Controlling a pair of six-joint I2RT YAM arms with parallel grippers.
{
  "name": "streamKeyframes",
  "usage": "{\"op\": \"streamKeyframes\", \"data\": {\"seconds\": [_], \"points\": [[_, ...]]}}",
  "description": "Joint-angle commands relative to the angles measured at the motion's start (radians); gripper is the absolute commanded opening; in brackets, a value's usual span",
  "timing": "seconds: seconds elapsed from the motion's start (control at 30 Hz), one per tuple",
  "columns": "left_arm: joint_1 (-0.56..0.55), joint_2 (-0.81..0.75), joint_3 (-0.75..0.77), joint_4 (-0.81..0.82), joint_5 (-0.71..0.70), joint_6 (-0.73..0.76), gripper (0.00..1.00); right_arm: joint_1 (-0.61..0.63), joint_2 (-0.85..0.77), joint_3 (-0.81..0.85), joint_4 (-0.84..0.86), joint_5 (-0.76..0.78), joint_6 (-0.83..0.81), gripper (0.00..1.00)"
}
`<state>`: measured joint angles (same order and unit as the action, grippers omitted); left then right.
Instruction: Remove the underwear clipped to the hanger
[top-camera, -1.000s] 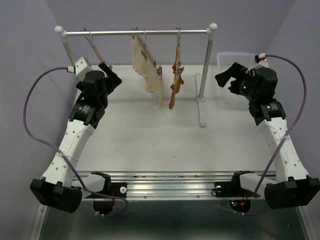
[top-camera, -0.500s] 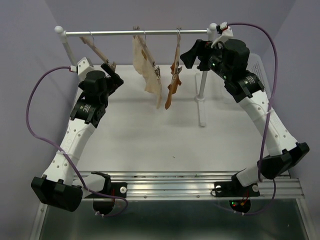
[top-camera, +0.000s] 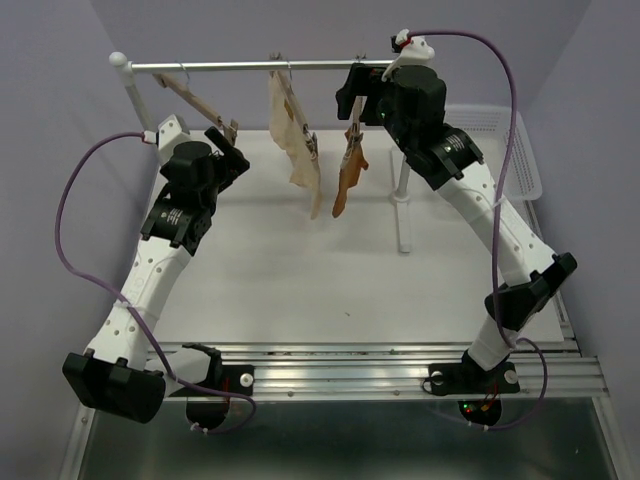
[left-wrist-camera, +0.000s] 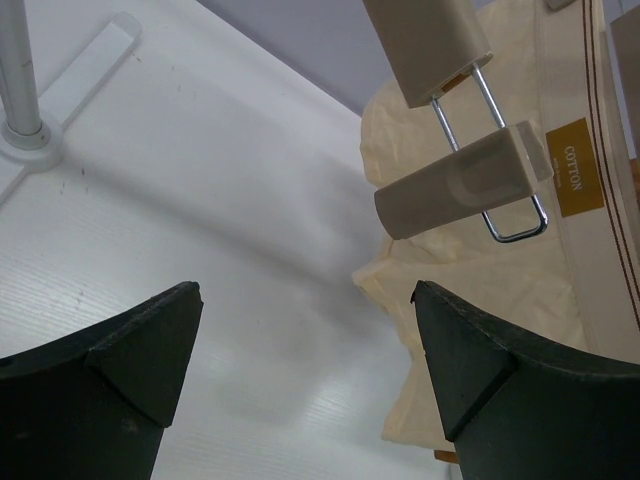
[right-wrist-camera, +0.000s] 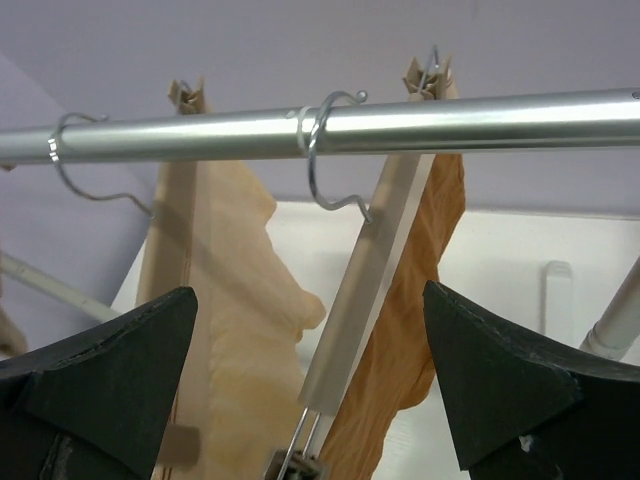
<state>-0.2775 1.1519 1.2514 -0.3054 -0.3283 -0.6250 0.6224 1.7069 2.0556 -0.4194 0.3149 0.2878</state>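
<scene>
Left gripper (left-wrist-camera: 305, 300): spread wide, empty, near the bare left hanger (top-camera: 195, 100).
Underwear (top-camera: 347, 175): hangs clipped to its hanger (right-wrist-camera: 365, 290) on the rail (right-wrist-camera: 200, 135).
Right gripper (right-wrist-camera: 310, 300): spread, empty, raised facing that hanger.
Nothing unclipped yet; the whole removal is outstanding.

Even, diffuse overhead light is noted; only soft shadows are cast on the white counter (top-camera: 300, 280). A glare streak is seen along the rail (right-wrist-camera: 480, 118). Near fingers (left-wrist-camera: 100, 390) are rendered slightly soft.
</scene>
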Motion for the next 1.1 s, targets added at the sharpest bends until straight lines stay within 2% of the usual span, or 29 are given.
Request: {"op": "streamKeyframes", "data": {"seconds": [0.0, 0.3, 0.4, 0.43, 0.57, 0.67, 0.83, 1.07], "points": [[0.008, 0.003, 0.003, 0.035, 0.002, 0.021, 0.99, 0.022, 0.058, 0.075, -0.005, 0.158, -0.007, 1.0], [0.009, 0.0, 0.003, 0.031, 0.006, 0.031, 0.99, 0.031, 0.158, 0.153, 0.004, 0.246, 0.024, 0.98], [0.011, -0.004, 0.0, 0.034, 0.008, 0.033, 0.99, 0.031, 0.178, 0.161, 0.01, 0.254, 0.021, 0.85], [0.011, -0.006, -0.001, 0.035, 0.008, 0.034, 0.99, 0.031, 0.189, 0.164, 0.011, 0.262, 0.017, 0.78], [0.011, -0.006, -0.003, 0.035, 0.009, 0.036, 0.99, 0.031, 0.203, 0.167, 0.011, 0.273, 0.011, 0.63], [0.011, -0.008, -0.004, 0.034, 0.006, 0.036, 0.99, 0.031, 0.201, 0.159, 0.01, 0.268, 0.013, 0.55], [0.011, -0.009, -0.004, 0.034, 0.006, 0.039, 0.99, 0.031, 0.215, 0.175, 0.007, 0.256, -0.015, 0.54], [0.012, -0.015, -0.006, 0.031, 0.0, 0.039, 0.99, 0.031, 0.218, 0.17, 0.002, 0.285, -0.018, 0.4]]}}
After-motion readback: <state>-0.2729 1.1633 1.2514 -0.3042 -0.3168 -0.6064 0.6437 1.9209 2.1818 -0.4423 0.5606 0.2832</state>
